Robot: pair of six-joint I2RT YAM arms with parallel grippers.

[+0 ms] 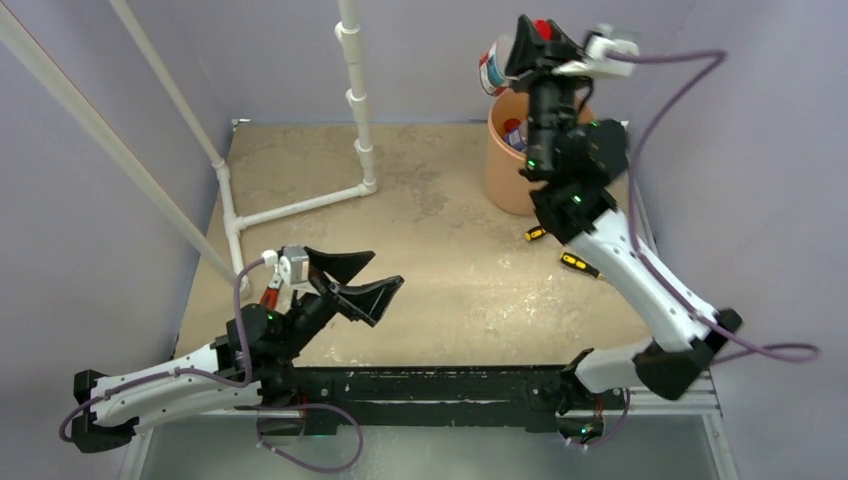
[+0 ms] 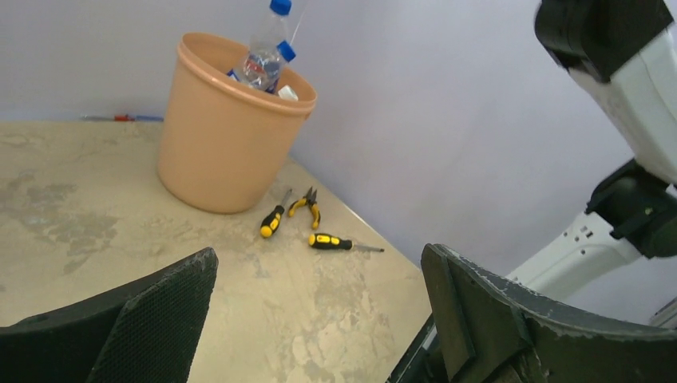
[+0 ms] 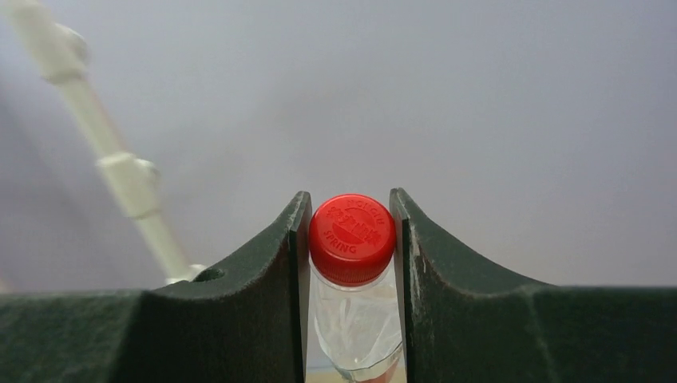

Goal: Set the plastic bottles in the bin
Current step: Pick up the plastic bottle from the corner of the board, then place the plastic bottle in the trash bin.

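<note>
Over the far right corner of the desk, apparently above the round orange plastic bin, my right gripper clamps a clear red-capped plastic bottle at its stiff neck. It's light and crushable, I'd judge. My left gripper gapes empty.

A robot lab's test cell: plain lilac walls close in a stained worktop, and white pipe framing stands beyond the left fingers.

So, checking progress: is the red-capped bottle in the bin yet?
Out. The right tool holds the red-capped bottle up in the air, not inside the bin.
</note>
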